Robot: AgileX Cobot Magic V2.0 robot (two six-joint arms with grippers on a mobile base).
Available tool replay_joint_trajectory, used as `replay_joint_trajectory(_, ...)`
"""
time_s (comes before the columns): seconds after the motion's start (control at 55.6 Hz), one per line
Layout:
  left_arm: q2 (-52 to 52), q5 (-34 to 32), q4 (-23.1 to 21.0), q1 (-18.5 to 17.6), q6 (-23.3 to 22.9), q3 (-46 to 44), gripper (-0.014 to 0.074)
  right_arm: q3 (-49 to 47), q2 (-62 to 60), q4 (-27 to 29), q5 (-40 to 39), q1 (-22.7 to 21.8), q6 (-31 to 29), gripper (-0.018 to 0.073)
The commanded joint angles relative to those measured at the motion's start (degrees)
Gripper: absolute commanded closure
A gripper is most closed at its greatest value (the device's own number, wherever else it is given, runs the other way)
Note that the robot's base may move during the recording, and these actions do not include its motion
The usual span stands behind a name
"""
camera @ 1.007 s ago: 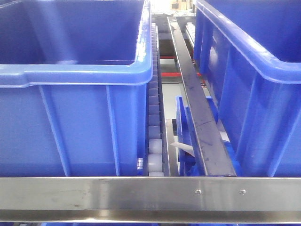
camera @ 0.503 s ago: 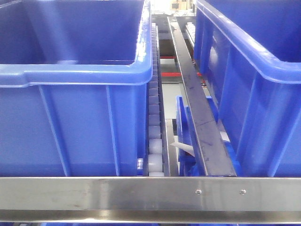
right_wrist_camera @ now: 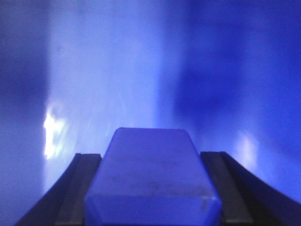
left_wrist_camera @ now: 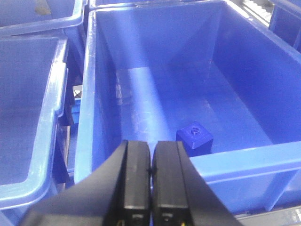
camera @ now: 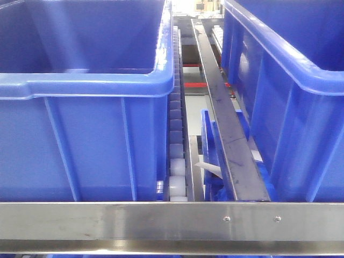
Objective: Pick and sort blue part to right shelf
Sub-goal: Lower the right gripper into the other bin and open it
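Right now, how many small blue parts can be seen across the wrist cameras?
2. One blue part is held between the right gripper fingers. Another blue block sits on the bin floor, beyond the shut left gripper. Others may be hidden.

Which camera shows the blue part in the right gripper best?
The right wrist view: the blue part fills the foreground between the right gripper fingers. The front view doesn't show it; the left wrist view shows only another block in a bin.

Left gripper (left_wrist_camera: 150, 181) sits at the bottom centre of its wrist view, black fingers (left_wrist_camera: 136, 179) pressed flat together. Right gripper (right_wrist_camera: 150, 188) fills the lower frame, fingers (right_wrist_camera: 80, 188) clamped either side of the blue part (right_wrist_camera: 153, 176).
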Motion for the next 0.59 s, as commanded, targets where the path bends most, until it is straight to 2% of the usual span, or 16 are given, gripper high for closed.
replay_joint_trajectory(0.0,0.67,-4.63,0.54,-0.23,-0.85,-1.44,0.0471,-2.10,1.32,-0.32,-5.38,-0.27,-0.79,0.0363)
replay_joint_trajectory(0.396,0.67,-4.63,0.54,-0.23,-0.85,-1.44,0.0471,-2.10,10.51,-0.37,-8.95,-0.27,-1.66,0.0358)
replay_joint_trajectory(0.467,0.67,-4.54,0.54,-0.23,-0.85,-1.44,0.0471,-2.10,10.84,-0.37,-9.07,-0.27,-1.66,0.0307)
replay_joint_trajectory(0.575,0.67,-4.16,0.54,-0.23,-0.85,-1.44,0.0471,-2.10,10.93,-0.37,-9.31,-0.27,-1.66,0.0151)
